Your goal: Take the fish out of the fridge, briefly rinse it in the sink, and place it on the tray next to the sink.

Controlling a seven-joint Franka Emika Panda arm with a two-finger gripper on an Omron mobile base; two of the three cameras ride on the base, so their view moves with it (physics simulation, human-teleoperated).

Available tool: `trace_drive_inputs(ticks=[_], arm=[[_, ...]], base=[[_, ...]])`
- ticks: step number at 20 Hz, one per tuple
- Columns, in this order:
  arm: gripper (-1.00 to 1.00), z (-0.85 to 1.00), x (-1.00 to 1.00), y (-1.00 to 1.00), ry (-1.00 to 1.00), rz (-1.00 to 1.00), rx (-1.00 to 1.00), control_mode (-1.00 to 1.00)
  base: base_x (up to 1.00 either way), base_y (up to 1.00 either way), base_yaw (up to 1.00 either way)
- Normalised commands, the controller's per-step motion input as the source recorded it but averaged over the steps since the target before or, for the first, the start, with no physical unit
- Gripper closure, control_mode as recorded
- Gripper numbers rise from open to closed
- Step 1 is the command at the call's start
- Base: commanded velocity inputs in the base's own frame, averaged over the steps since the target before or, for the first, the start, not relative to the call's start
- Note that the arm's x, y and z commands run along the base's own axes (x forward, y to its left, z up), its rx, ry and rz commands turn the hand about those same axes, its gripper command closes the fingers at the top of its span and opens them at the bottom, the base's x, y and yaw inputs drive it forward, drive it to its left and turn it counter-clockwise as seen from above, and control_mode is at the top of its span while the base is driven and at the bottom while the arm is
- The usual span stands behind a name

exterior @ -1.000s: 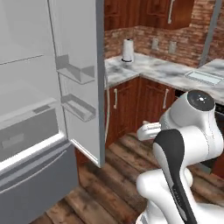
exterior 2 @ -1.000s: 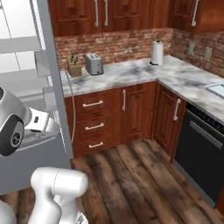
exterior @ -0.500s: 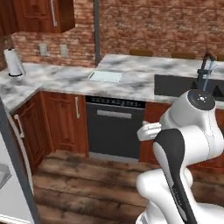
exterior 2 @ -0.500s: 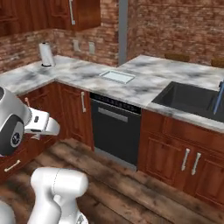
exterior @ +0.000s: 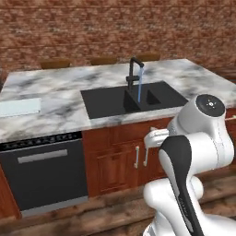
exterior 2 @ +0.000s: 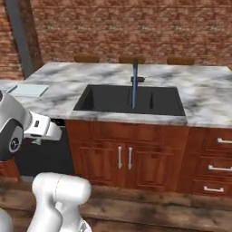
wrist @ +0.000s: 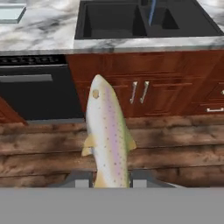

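Observation:
In the hand view my gripper is shut on the tail end of the fish, a pale speckled fish with a pinkish stripe, its head pointing away from the hand. It hangs over the wooden floor in front of the cabinets. The black double-basin sink is set in the marble counter ahead, with a blue stream running from its black faucet. The pale tray lies on the counter left of the sink. The fridge is out of view.
A black dishwasher sits under the counter below the tray. Brown cabinet doors with handles are below the sink, drawers to their right. Wooden chair backs show behind the counter, before a brick wall.
The base has moved and both base views have swung from the open fridge, past the corner counter, to face the sink. The arm's pose looks unchanged.

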Motion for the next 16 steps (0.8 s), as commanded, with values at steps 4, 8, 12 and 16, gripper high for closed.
trace_drive_inputs(ticks=[4,8,12,16], arm=[[1.00,0.00,0.00,0.00,0.00,0.00,0.00,1.00],[1.00,0.00,0.00,0.00,0.00,0.00,0.00,1.00],[1.00,0.00,0.00,0.00,0.00,0.00,0.00,1.00],[1.00,0.00,0.00,0.00,0.00,0.00,0.00,1.00]], base=[[1.00,-0.59,-0.38],[1.00,-0.88,-0.35],[0.93,-1.00,-0.26],[0.37,-0.99,-0.02]])
